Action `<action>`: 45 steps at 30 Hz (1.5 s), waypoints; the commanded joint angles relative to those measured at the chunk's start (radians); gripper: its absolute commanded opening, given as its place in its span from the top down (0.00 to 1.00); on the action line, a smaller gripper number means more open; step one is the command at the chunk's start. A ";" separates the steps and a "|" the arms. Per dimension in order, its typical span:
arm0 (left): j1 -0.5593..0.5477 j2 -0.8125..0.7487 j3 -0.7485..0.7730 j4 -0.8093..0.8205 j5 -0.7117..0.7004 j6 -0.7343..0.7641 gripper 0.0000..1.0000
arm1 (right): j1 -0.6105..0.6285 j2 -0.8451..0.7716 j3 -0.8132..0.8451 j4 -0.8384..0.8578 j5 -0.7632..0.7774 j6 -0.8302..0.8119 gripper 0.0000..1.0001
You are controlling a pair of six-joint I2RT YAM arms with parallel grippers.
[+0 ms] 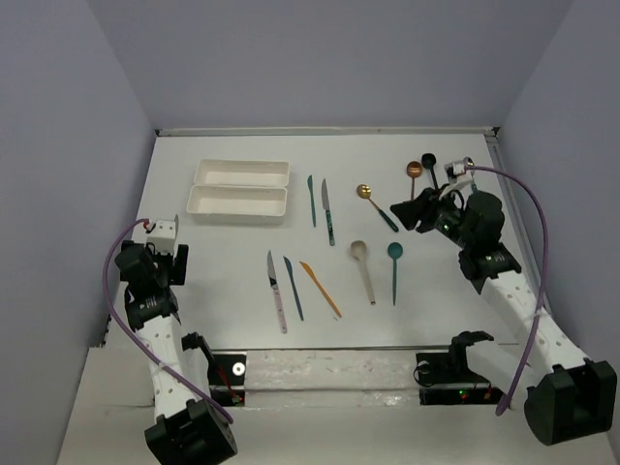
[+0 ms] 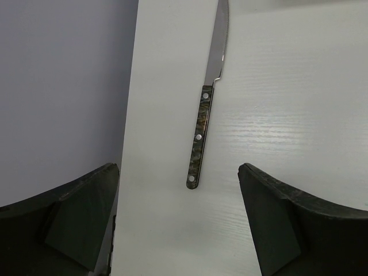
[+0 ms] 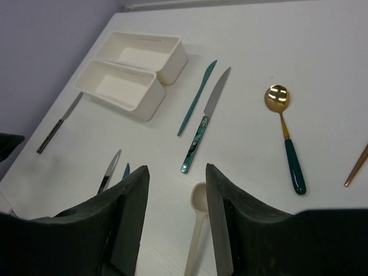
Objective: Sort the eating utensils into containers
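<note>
1. Left gripper (image 2: 178,168): the jaws are spread as wide as they go and hold nothing. It hangs low over the table (image 2: 287,115), close to the table's left edge.

2. Target: the dark-handled knife (image 2: 200,138) lies flat straight ahead of these jaws. The butt of its handle falls between the fingertips, slightly toward the right finger. Its long axis runs away from the gripper, blade far, leaning a little right. The fingers therefore close across the handle, which suits a pinch. The left arm is much the nearer to it.

3. Clearance: the table edge and the grey wall (image 2: 57,86) run just beside the knife on its left, so there is little room there. The table to its right is open.

4. Right gripper (image 3: 176,172): the jaws are half spread and hold nothing. It hangs over the middle group, with the bowl of the beige spoon (image 3: 198,198) showing between its fingers. Past it lie the green-handled knife (image 3: 198,135), the teal knife (image 3: 196,98) and the gold spoon (image 3: 282,115).

5. Destination: the white trays (image 3: 144,100) sit joined side by side beyond the dark-handled knife's blade tip and to its right. Nothing shows in either tray, so sorting appears not yet begun.
</note>
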 commanded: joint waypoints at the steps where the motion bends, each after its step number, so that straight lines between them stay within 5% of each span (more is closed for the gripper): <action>1: -0.006 -0.013 -0.005 0.013 0.003 0.002 0.01 | 0.119 0.082 0.149 -0.406 0.365 -0.036 0.51; 6: -0.006 0.004 -0.004 0.013 0.009 0.006 0.01 | 0.131 0.131 0.129 -0.530 0.552 0.015 0.49; 27: -0.006 0.002 -0.005 0.014 0.001 0.003 0.01 | 0.277 0.518 0.149 -0.578 0.596 0.102 0.50; 31: -0.006 0.005 -0.004 0.014 0.003 0.005 0.01 | 0.286 0.596 0.186 -0.592 0.592 0.094 0.62; 36: -0.006 0.005 -0.005 0.014 0.003 0.005 0.01 | 0.305 0.619 0.206 -0.608 0.613 0.101 1.00; 45: -0.008 0.010 -0.004 0.014 0.003 0.005 0.01 | 0.368 0.360 0.316 -0.615 0.759 -0.031 1.00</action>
